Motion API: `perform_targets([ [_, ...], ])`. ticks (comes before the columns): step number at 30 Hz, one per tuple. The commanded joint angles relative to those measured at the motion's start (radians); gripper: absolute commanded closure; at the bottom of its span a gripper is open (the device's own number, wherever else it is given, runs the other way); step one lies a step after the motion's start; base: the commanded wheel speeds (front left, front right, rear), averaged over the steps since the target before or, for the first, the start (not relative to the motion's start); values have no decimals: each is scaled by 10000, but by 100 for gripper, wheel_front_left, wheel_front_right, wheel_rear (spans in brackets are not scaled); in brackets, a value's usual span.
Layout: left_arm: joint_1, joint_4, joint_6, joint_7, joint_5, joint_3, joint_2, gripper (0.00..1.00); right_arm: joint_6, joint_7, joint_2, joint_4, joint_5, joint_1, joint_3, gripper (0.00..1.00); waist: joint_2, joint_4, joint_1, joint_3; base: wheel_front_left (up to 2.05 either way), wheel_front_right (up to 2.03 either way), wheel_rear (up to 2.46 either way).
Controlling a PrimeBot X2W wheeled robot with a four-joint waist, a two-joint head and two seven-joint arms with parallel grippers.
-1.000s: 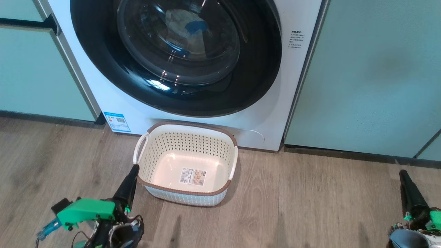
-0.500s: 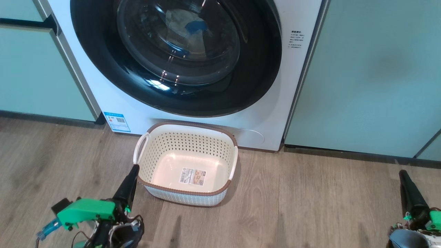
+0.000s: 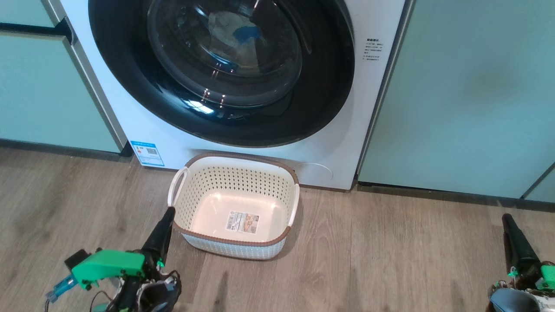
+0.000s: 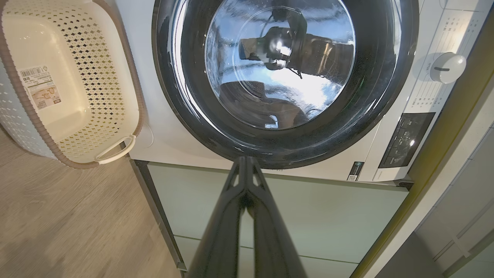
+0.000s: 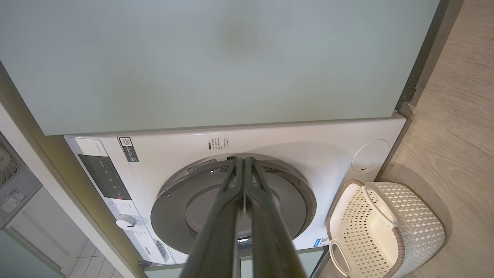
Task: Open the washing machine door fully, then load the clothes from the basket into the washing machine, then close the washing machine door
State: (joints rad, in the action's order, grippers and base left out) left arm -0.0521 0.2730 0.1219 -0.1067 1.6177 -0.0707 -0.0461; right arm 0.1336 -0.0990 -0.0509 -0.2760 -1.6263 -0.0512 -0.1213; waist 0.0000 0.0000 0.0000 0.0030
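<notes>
The white washing machine fills the top of the head view, and its black-rimmed door lies flush against the front, shut. Through the glass I make out pale clothes with a blue patch inside the drum. On the floor just in front stands the cream basket, with nothing in it but its bottom label. My left gripper is shut and empty, its tip beside the basket's front-left corner. My right gripper is shut and empty at the lower right, well clear of the basket. The door and basket show in the left wrist view.
Pale green cabinet doors flank the machine on the left and right. Wood-look floor spreads in front. The machine's control panel and knob show in the left wrist view, and the basket sits low in the right wrist view.
</notes>
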Motion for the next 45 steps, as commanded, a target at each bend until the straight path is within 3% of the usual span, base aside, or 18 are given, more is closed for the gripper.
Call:
perform_targets([
  [1, -558, -278, 88, -43, -69, -404, -68, 100, -29, -64, -67, 316, 98, -559, 171, 100, 0, 0, 0, 0, 0, 0, 0],
  [45, -560, -277, 88, -59, -85, -424, -54, 100, -29, -105, -32, 314, 140, -564, 121, 100, 0, 0, 0, 0, 0, 0, 0],
])
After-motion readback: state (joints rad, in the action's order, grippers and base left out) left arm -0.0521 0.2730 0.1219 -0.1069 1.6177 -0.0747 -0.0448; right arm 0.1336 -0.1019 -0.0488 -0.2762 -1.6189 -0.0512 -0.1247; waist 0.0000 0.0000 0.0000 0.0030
